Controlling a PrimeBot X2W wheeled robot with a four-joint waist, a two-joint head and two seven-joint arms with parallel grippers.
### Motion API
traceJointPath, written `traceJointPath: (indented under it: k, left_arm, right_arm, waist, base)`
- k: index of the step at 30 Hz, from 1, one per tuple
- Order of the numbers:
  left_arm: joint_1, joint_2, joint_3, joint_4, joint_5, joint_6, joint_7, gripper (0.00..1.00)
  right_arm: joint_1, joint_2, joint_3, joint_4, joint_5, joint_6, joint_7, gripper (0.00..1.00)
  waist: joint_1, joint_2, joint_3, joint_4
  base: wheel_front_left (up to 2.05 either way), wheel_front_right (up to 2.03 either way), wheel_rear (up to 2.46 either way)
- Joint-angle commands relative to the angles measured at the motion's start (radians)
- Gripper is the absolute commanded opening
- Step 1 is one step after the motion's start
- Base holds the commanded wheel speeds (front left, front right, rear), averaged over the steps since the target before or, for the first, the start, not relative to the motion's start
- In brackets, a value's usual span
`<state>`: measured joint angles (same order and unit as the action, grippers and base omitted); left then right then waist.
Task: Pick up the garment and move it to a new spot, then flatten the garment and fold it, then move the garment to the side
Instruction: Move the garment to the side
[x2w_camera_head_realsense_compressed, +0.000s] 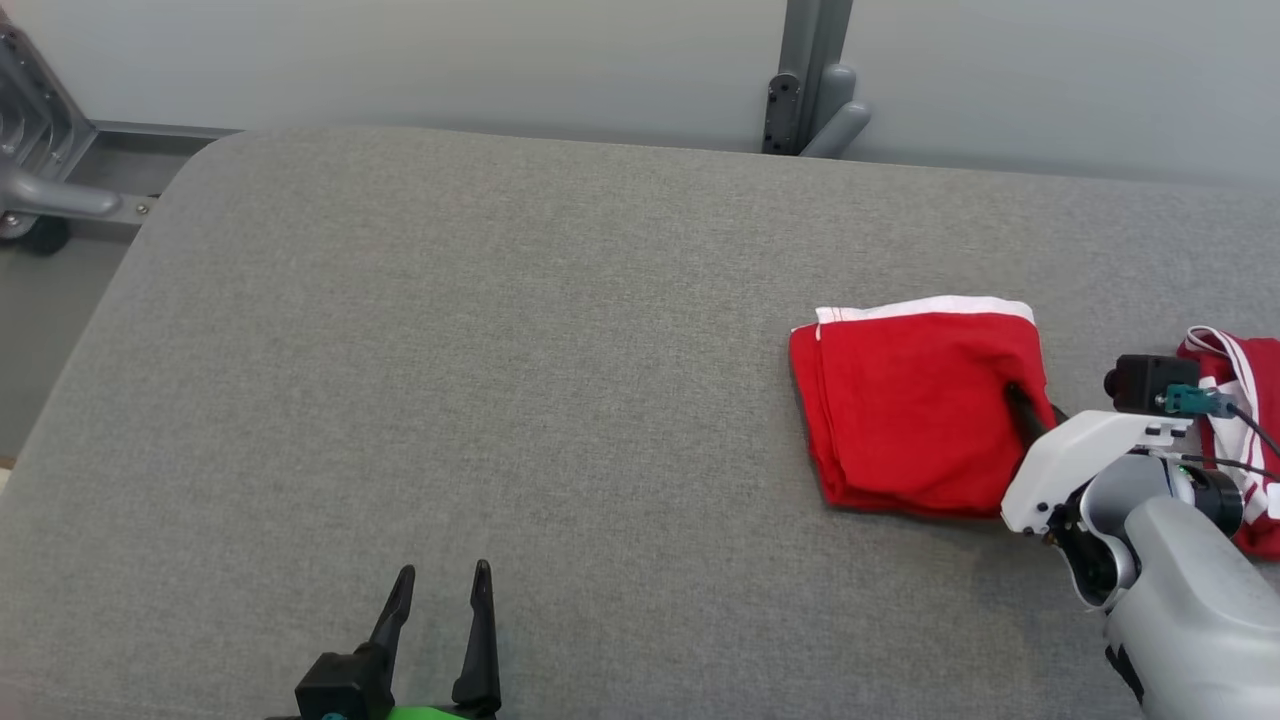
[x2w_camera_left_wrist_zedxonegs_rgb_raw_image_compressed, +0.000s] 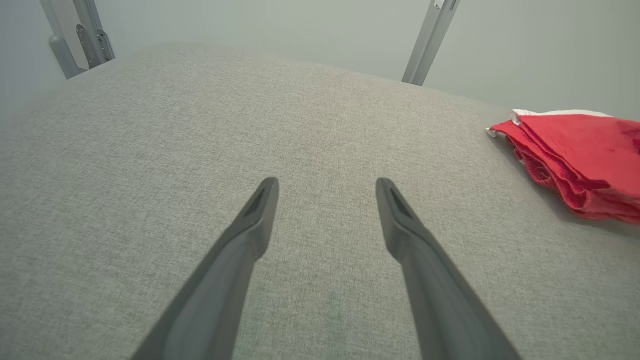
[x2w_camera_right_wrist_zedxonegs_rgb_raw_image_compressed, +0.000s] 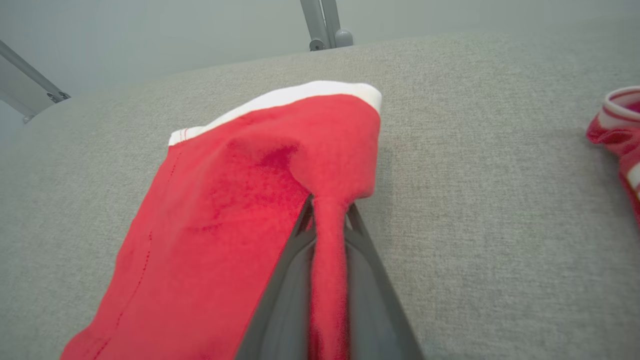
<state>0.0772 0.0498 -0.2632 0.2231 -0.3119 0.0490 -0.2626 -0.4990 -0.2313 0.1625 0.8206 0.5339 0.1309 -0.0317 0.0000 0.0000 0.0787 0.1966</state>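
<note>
Red with a white band along its far edge, the folded garment (x2w_camera_head_realsense_compressed: 910, 410) lies on the right part of the grey counter (x2w_camera_head_realsense_compressed: 500, 350). Our right jaws are pressed together on a pinch of its near right edge, with a ridge of red fabric running between the two dark fingers (x2w_camera_right_wrist_zedxonegs_rgb_raw_image_compressed: 285, 300). Our left jaws stand spread wide over the counter, well apart from the garment. Another red-and-white cloth (x2w_camera_head_realsense_compressed: 1240, 420) lies beside our right wrist.
</note>
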Motion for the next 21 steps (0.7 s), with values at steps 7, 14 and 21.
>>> traceJointPath:
  k: [7,14,21]
  left_arm:
    - [0.002,0.002,0.005,-0.014,-0.004,0.006,-0.002,1.00]
    - [-0.008,0.002,-0.001,-0.017,-0.012,0.006,-0.002,1.00]
    - [-0.024,0.002,0.006,-0.020,-0.006,0.000,-0.002,1.00]
  right_arm:
    - [-0.008,-0.098,0.038,-0.109,0.028,-0.001,0.063,0.00]
    - [-0.012,-0.191,-0.001,-0.197,0.030,-0.001,0.146,0.00]
    - [0.007,-0.269,-0.059,-0.298,0.009,-0.001,0.247,0.00]
  waist:
    - [0.0000,0.0000,-0.007,-0.052]
    - [0.0000,0.0000,0.009,-0.077]
    - [0.0000,0.0000,0.032,-0.090]
  base:
    - [0.00,0.00,0.00]
    - [0.00,0.00,0.00]
    - [0.00,0.00,0.00]
